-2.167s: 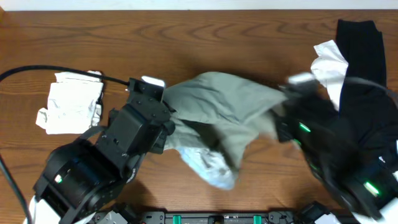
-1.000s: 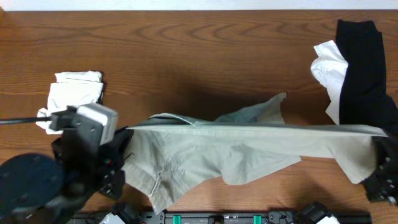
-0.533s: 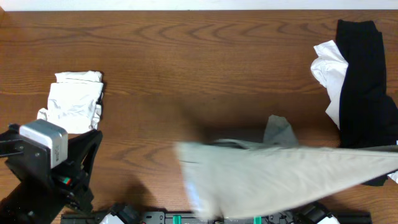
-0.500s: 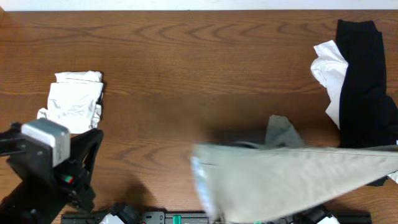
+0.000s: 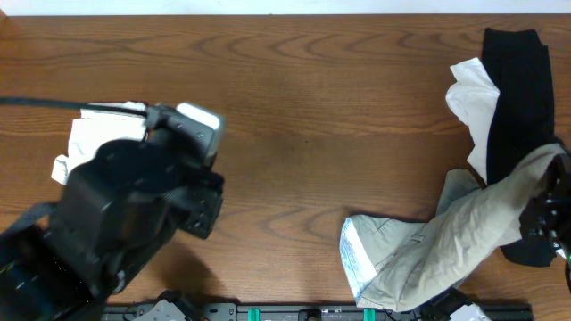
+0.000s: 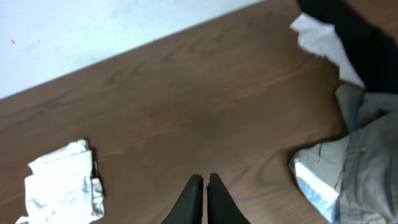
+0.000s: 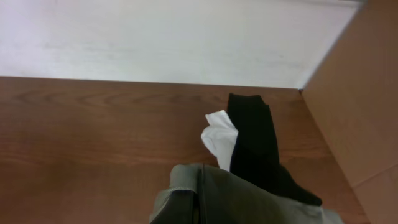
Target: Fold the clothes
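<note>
Overhead, the khaki shorts (image 5: 446,245) lie at the front right of the worktop (image 5: 312,107), one end apparently clamped in the right hand (image 5: 546,214), while the left hand (image 6: 204,179) hangs pressed together, empty.

Desk (image 5: 312,89): carries four garments.
Shorts (image 5: 428,259): at the near right corner, stretching toward the right edge, with their far end over the near end of the long garment.
Long garment (image 5: 517,98): at the far right corner, lying along the right edge.
Crumpled garment (image 5: 471,98): just left of the long garment, touching it.
Folded garment (image 5: 103,147): by the left edge, well apart from the others, with the left arm (image 5: 125,214) over its near side.
</note>
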Motion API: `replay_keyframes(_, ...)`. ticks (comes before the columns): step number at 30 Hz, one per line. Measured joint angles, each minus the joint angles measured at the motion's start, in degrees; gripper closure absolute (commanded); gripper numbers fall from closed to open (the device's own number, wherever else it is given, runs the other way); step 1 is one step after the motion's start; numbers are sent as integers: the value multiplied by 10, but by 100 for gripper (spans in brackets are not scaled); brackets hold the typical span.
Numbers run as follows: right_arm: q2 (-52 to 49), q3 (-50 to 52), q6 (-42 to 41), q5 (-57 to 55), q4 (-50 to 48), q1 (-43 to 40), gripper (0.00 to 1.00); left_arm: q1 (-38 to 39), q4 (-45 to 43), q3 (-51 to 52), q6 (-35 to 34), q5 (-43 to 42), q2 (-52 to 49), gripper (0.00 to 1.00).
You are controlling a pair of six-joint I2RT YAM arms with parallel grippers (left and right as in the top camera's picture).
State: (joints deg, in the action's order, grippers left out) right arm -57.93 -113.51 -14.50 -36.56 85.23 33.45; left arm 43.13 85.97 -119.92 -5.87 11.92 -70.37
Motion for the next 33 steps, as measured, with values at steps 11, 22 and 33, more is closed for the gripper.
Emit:
replay_keyframes(11, -13, 0, 22, -1, -43, 0, 99, 0, 0, 0, 2, 0, -37, 94)
replay_keyframes(22, 1, 0, 126, 166, -269, 0, 99, 0, -13, 0, 2, -2, -33, 94)
replay_keyframes(33, -50, 0, 203, 308, -386, 0, 99, 0, -54, 0, 2, -49, -33, 94)
